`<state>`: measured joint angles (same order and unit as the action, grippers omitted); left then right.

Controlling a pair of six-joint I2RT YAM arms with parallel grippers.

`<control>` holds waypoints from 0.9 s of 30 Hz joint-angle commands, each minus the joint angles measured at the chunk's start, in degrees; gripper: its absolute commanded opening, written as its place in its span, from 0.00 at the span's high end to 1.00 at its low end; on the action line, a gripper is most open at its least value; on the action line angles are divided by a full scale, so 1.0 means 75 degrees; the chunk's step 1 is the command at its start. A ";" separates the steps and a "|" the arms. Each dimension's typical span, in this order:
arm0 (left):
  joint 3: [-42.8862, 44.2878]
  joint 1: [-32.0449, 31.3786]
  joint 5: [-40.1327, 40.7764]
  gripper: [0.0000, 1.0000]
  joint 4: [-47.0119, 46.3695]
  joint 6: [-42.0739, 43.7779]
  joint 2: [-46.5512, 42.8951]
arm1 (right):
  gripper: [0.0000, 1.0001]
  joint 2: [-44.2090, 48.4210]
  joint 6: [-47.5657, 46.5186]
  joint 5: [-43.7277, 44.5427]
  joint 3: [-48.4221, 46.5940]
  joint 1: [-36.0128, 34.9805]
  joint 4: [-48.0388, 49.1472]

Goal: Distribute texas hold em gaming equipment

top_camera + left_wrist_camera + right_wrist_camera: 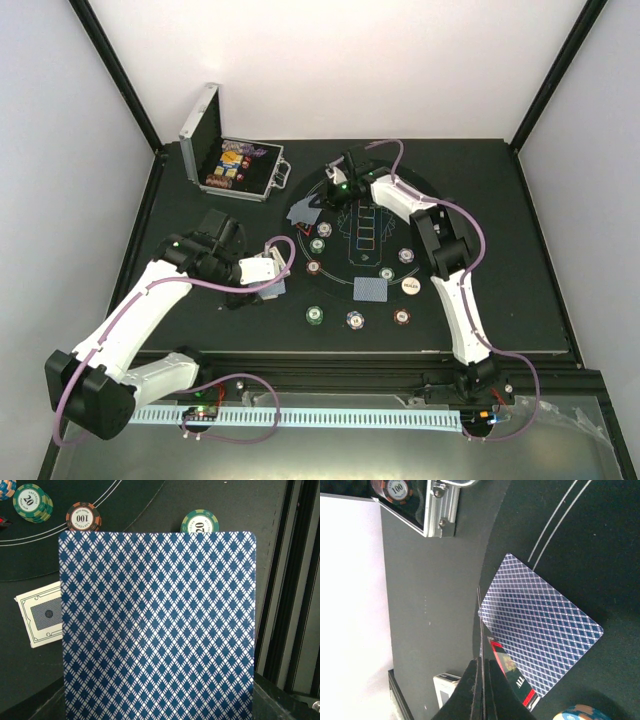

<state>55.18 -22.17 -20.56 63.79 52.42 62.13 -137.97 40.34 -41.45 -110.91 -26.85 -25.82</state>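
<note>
A blue diamond-backed playing card (157,625) fills the left wrist view. It is pinched upright in the left claw (266,278), whose jaws are closed on it just outside the left rim of the round felt mat (345,270). Past its top edge a green chip (200,524) and a dark red chip (82,517) lie by the mat. Across the mat the right claw (482,667) is pressed shut, seemingly on a second card (480,630) seen edge-on. It hangs beside a dealt card (540,630) and a red marker (512,672), near the open case (225,160). Dealing looks under way; next, each held card wants lowering flat at a seat on the dark tabletop (500,220), then the jaws parting
</note>
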 commanded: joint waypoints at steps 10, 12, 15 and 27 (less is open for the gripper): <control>0.0208 0.0062 0.0016 0.98 0.0015 0.0015 -0.0034 | 0.99 0.1036 -0.0070 -0.0982 0.1288 0.0240 0.1132; 0.0190 0.0071 0.0022 0.98 0.0013 0.0018 -0.0011 | 0.99 0.1396 -0.0064 -0.1128 0.1860 0.0316 0.1497; 0.0199 0.0074 0.0016 0.99 -0.0009 0.0018 0.0003 | 0.99 0.1793 0.0062 -0.1442 0.2555 0.0460 0.2061; 0.0181 0.0119 0.0089 0.98 -0.0081 0.0021 0.0022 | 0.99 0.2868 0.0421 -0.2178 0.3885 0.0566 0.2863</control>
<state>55.18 -21.85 -20.34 63.64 52.45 62.30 -121.30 41.98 -53.67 -85.65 -22.41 -8.27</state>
